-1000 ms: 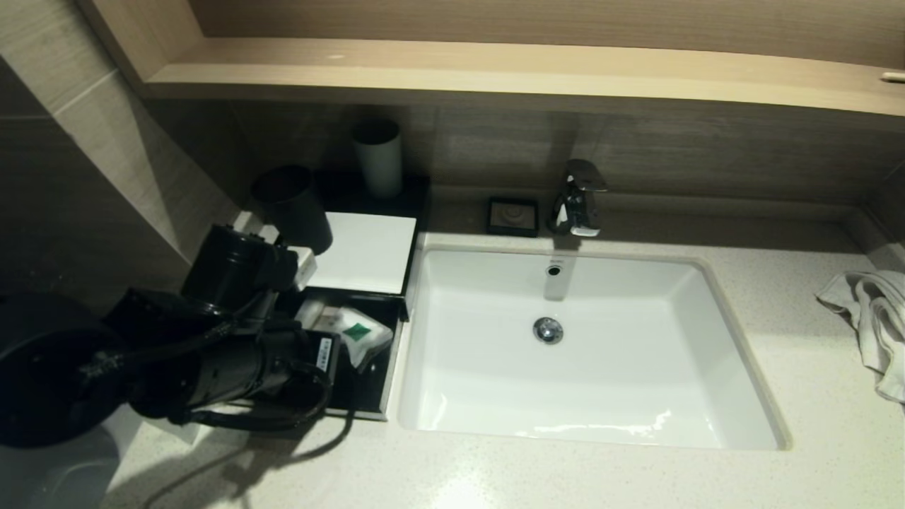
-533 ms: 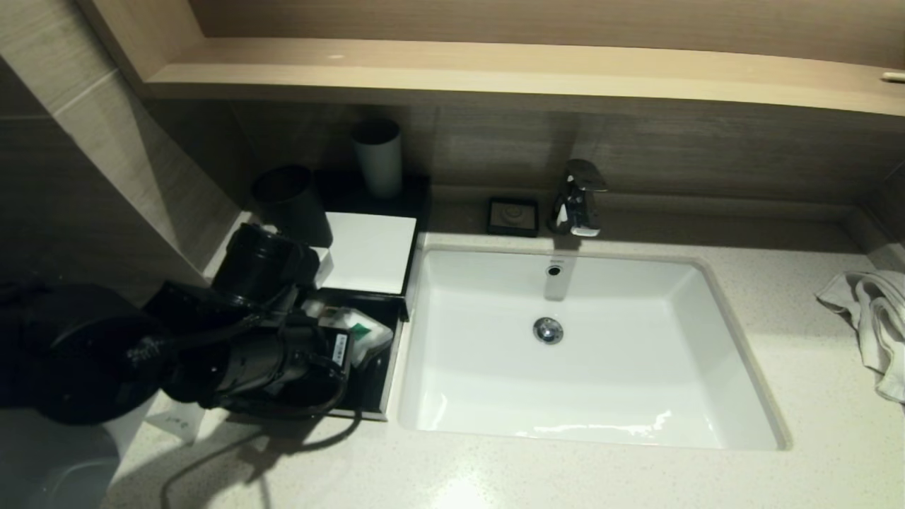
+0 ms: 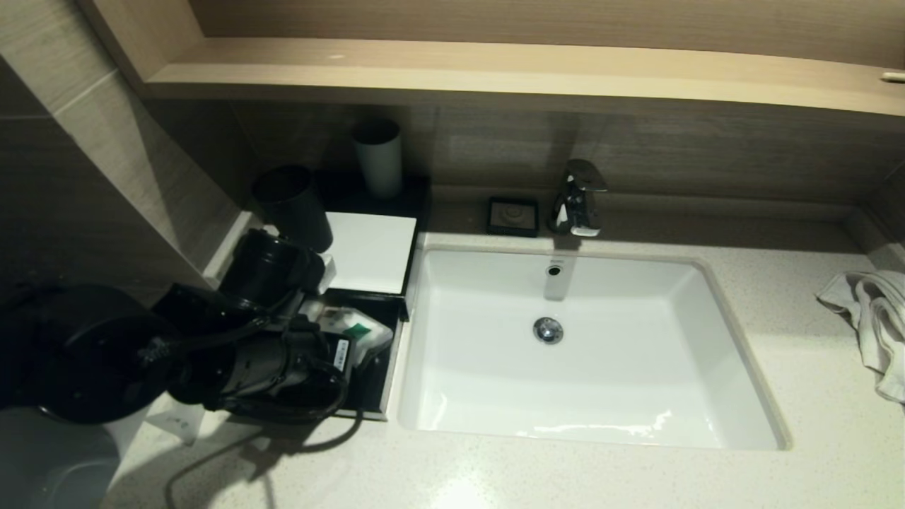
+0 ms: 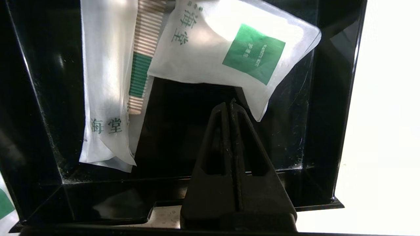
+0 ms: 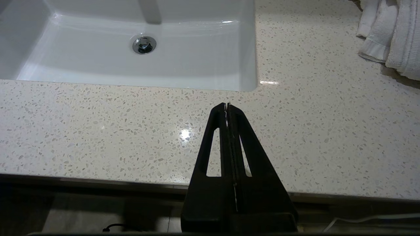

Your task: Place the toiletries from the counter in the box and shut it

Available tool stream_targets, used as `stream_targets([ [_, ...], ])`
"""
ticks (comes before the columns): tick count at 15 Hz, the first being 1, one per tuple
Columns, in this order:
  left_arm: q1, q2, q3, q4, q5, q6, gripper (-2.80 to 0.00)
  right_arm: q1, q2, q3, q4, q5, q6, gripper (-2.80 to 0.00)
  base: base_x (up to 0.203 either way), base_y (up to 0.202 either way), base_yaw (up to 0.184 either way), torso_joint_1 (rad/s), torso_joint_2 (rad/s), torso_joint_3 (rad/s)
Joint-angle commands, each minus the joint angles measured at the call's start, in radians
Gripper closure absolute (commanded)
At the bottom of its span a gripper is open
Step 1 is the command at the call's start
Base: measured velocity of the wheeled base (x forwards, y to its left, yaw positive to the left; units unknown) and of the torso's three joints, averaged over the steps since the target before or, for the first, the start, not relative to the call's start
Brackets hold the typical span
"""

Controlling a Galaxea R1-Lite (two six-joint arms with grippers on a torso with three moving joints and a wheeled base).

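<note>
From above, the left arm reaches over the box (image 3: 368,247), its drawer pulled out beside the sink (image 3: 707,353), sachets (image 3: 357,332) lying inside. At the left wrist, the left gripper (image 4: 230,104) is pressed closed, empty, over the drawer floor. The right gripper (image 5: 227,106), also closed and empty, hangs over the counter (image 5: 98,124).
</note>
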Motion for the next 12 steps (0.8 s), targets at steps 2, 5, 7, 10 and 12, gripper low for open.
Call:
stream_targets([
  [2, 0.001, 0.013, -0.009, 0.000, -0.025, -0.002, 0.00, 0.000, 0.000, 0.000, 0.000, 0.001, 0.000, 0.00, 0.000, 0.000, 0.000, 0.000, 0.00, 0.000],
  [5, 0.002, 0.029, -0.029, 0.006, -0.033, -0.002, 0.00, -0.001, 0.000, 0.000, 0.000, 0.001, 0.000, 0.00, 0.000, 0.000, 0.000, 0.000, 0.00, 0.000],
  [7, 0.006, 0.049, -0.051, 0.024, -0.034, -0.002, 0.00, 0.000, 0.000, 0.000, 0.000, 0.001, 0.000, 0.00, 0.000, 0.000, 0.000, 0.000, 0.00, 0.000],
  [10, 0.007, 0.079, -0.066, 0.017, -0.034, -0.002, 0.00, 0.000, 0.000, 0.000, 0.000, 0.001, 0.000, 0.00, 0.000, 0.000, 0.000, 0.000, 0.00, 0.000],
  [12, 0.010, 0.090, -0.081, 0.013, -0.034, -0.003, 0.00, 0.000, 0.000, 0.000, 0.000, 0.001, 0.000, 0.00, 0.000, 0.000, 0.000, 0.000, 0.00, 0.000],
])
